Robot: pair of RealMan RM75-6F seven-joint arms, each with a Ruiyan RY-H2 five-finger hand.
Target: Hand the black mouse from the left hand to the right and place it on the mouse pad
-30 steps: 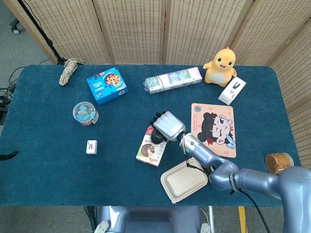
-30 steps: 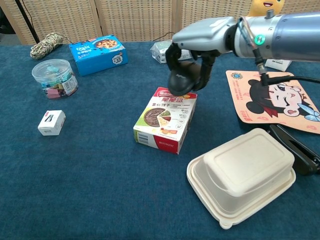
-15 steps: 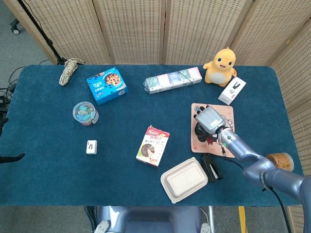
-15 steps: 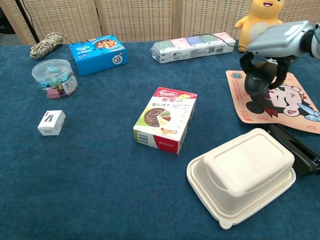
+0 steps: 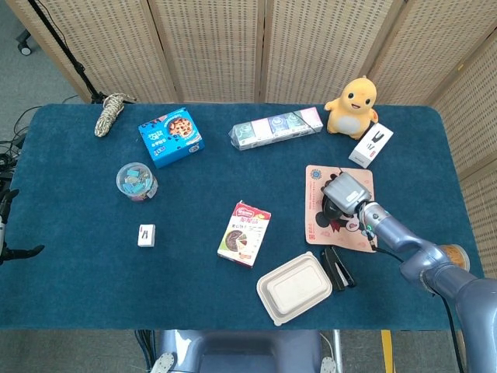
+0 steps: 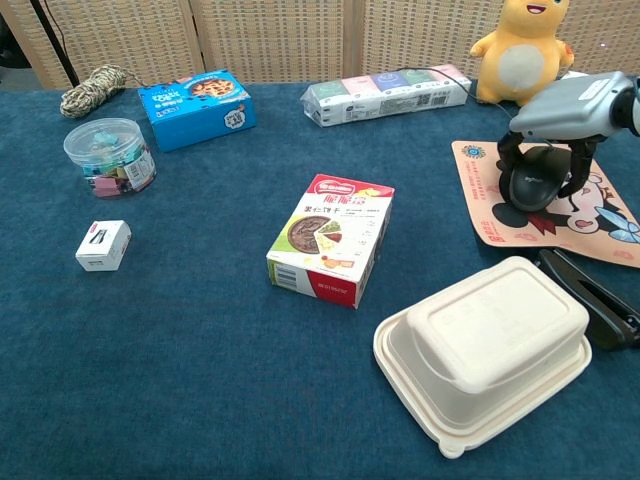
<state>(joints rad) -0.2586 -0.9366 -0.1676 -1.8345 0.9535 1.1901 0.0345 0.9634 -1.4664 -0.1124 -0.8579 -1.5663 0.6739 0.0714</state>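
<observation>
The black mouse (image 6: 540,180) is gripped from above by my right hand (image 6: 568,103), whose fingers curl down around it. It sits low over the left part of the cartoon mouse pad (image 6: 482,218); whether it touches the pad I cannot tell. In the head view the right hand (image 5: 346,191) covers most of the mouse (image 5: 335,208), above the pad (image 5: 318,176). Dark shapes at the far left edge, over the table's edge, seem to be part of my left hand (image 5: 11,250); its fingers are too cut off to read.
A black stapler (image 6: 590,295) lies just in front of the pad, next to a beige takeaway box (image 6: 485,350). A snack box (image 6: 333,238) lies mid-table. A yellow toy (image 6: 520,45) and a white box (image 5: 371,145) stand behind the pad.
My right hand carried the mouse from above the snack box rightward to the mouse pad, then lowered it a little. The left hand stayed at the far left edge.
</observation>
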